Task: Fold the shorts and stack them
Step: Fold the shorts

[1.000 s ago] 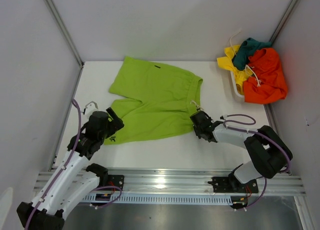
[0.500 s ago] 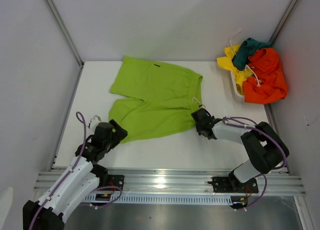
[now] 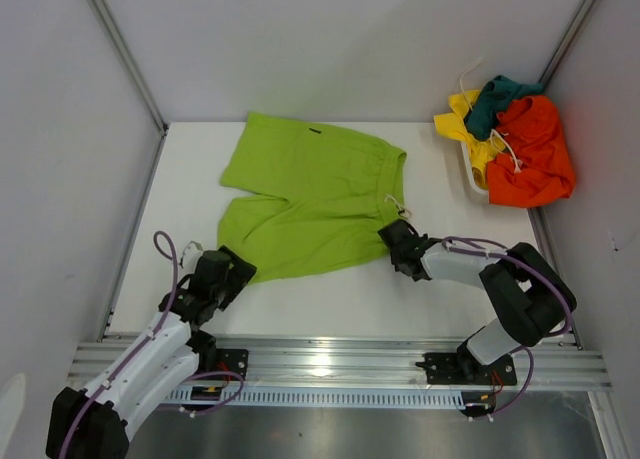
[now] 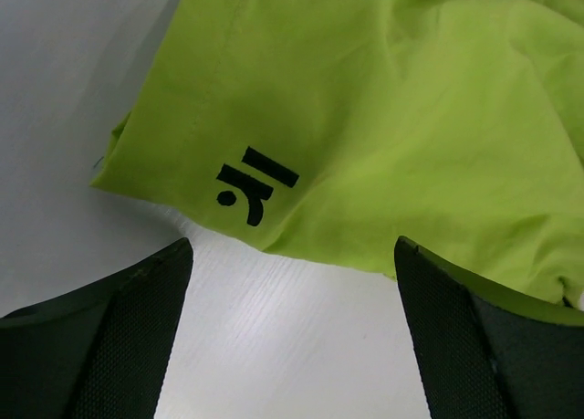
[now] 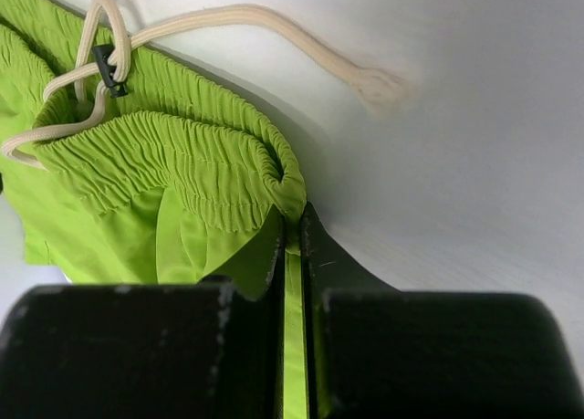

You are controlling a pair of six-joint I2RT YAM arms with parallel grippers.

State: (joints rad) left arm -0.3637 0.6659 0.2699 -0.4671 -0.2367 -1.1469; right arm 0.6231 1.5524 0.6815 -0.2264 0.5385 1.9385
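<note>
The lime green shorts lie spread flat on the white table, waistband toward the right. My left gripper hovers open just off the near leg hem. In the left wrist view that hem and its black logo lie ahead of the gripper, with bare table between the fingers. My right gripper is shut on the near corner of the elastic waistband; green cloth shows in the slit of the gripper. The white drawstring trails on the table.
A white basket stands at the back right, heaped with orange shorts, yellow shorts and dark teal shorts. White walls close in the table on three sides. The metal rail runs along the near edge.
My left arm has come down toward the table at the leg hem. The right gripper has kept its hold and barely shifted.
</note>
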